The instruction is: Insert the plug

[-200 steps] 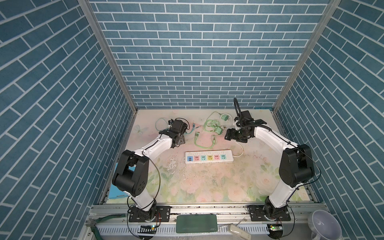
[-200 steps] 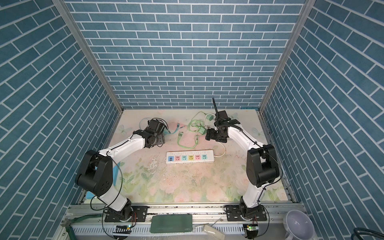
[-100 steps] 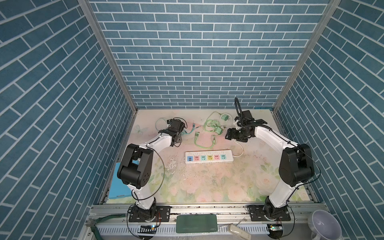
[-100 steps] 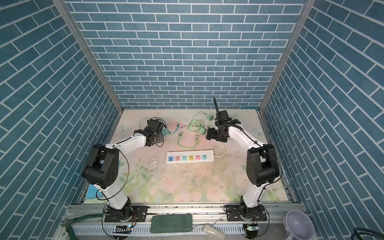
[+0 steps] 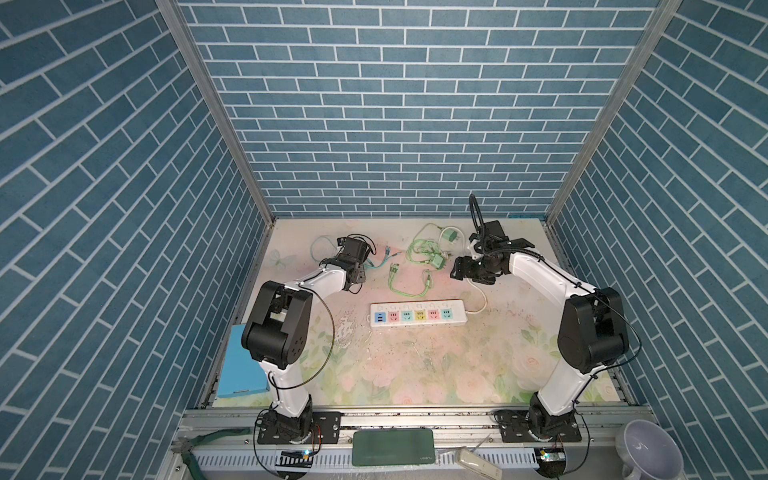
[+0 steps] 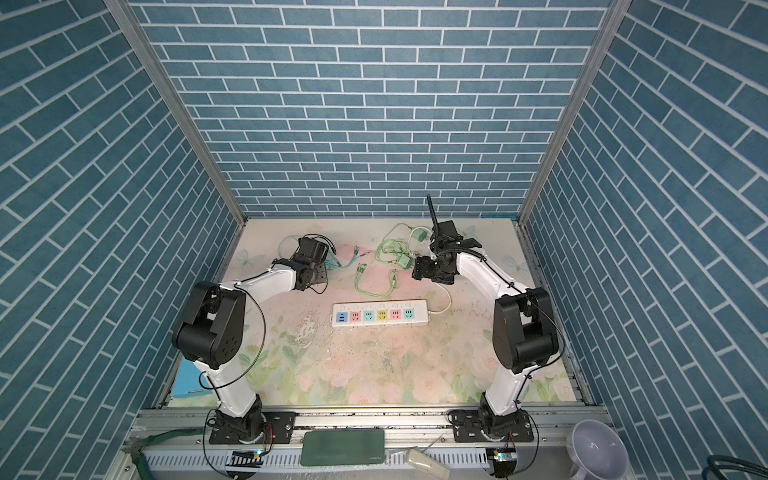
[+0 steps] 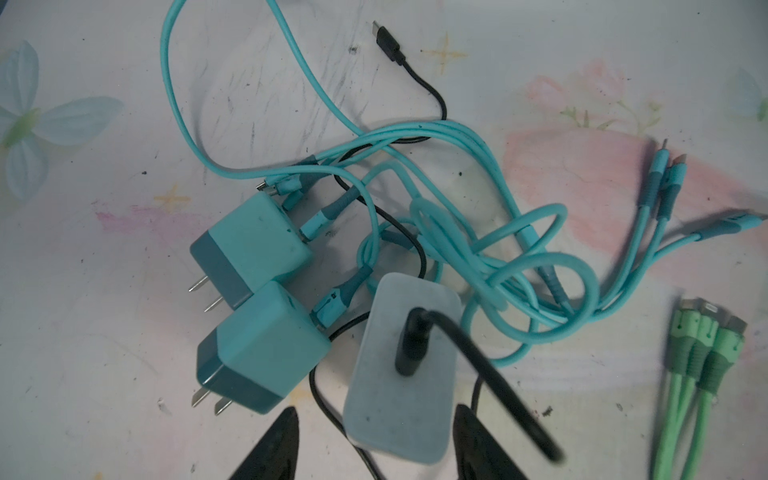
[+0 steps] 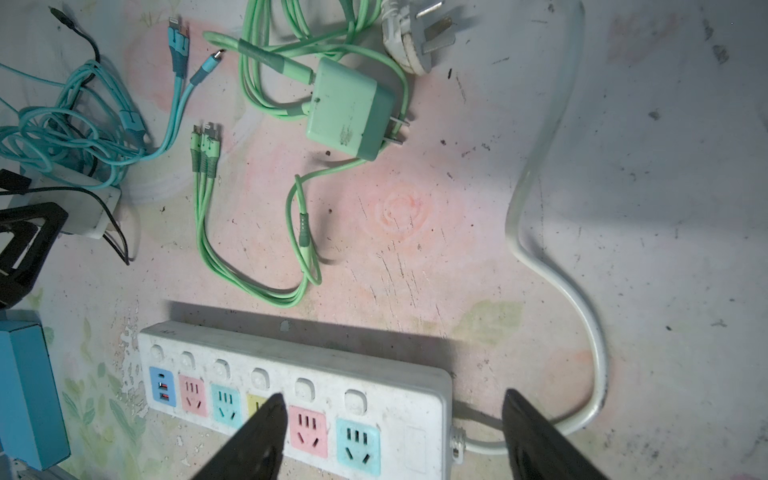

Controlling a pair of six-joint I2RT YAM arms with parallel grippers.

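Note:
A white power strip [image 5: 417, 318] with coloured sockets lies mid-table, also in the right wrist view [image 8: 328, 374]. A pale grey charger [image 7: 403, 374] with a black cable stands between the fingers of my left gripper [image 7: 374, 409], which is open. One finger is almost against it and the other stands clear. Two teal chargers [image 7: 253, 243] lie beside it among tangled teal cables. My right gripper [image 8: 392, 395] is open and empty. In both top views it hovers beside a green charger [image 5: 437, 261], [image 6: 402, 261].
The strip's own white plug [image 8: 409, 41] and thick cable [image 8: 528, 187] lie behind and right of the strip. Green cable ends [image 8: 203, 145] sprawl between the arms. A blue box [image 5: 243, 365] sits at the table's left edge.
My left gripper's jaws have narrowed around the pale grey charger, and the left arm's elbow has moved forward, away from its base. The right gripper has hardly moved.

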